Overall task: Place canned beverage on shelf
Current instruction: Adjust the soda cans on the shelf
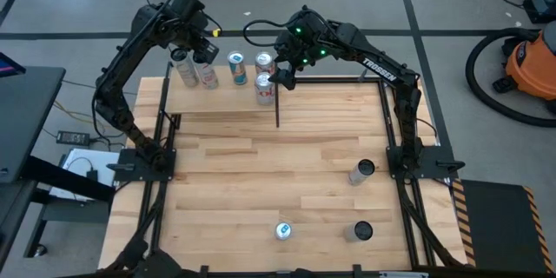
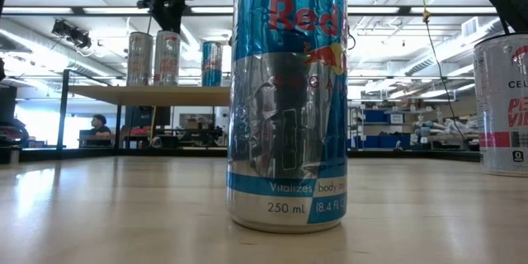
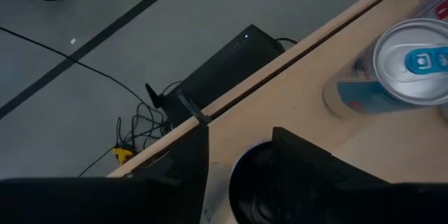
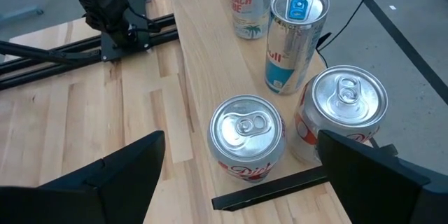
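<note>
The pale-wood shelf covers the left part of the table's far end and carries several upright cans. My left gripper is at the shelf's far left, over a white-and-red can, part open. A grey can stands beside that one, and a blue Red Bull can to its right. My right gripper hangs open above two silver cans at the shelf's right end and touches neither. My left gripper has the white-and-red can's top rim under its two fingers. The fingers slant down at it from above. The can stands upright with its bottom on the shelf, next to the grey can.
On the tabletop nearer the front stand a blue Red Bull can and two more cans at the right. A black rod stands at the shelf's right edge, under my right gripper. The table's middle is bare wood.
</note>
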Motion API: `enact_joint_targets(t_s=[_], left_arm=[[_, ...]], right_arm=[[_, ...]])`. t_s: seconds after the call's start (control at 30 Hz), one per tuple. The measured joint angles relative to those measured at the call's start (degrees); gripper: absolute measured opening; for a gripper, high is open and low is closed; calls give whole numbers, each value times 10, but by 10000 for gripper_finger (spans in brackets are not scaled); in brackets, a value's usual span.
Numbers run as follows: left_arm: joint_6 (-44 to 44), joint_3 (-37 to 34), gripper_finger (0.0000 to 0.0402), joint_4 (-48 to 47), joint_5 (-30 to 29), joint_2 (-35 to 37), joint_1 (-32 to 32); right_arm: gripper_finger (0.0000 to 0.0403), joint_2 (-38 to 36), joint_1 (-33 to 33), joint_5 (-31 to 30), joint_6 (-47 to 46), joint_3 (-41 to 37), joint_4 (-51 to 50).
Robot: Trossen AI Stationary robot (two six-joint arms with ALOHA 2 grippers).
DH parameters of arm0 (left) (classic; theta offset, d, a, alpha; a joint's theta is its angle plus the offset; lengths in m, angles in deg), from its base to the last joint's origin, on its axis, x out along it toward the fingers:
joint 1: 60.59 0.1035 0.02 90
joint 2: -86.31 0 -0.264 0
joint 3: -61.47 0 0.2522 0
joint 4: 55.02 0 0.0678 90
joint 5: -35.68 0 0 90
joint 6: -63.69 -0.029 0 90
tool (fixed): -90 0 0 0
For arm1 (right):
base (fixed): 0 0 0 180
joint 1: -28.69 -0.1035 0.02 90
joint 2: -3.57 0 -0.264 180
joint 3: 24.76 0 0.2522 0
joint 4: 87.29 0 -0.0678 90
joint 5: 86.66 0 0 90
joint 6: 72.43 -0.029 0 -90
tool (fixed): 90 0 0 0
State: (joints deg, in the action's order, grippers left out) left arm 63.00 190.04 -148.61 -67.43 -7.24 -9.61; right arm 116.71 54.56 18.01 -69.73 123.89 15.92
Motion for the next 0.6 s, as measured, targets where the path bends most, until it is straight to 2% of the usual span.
enact_joint_targets(t_s=[0.6], left_arm=[[16, 0, 157, -48, 1, 22, -2]], right_arm=[[381, 0, 0, 0, 0, 0, 1]])
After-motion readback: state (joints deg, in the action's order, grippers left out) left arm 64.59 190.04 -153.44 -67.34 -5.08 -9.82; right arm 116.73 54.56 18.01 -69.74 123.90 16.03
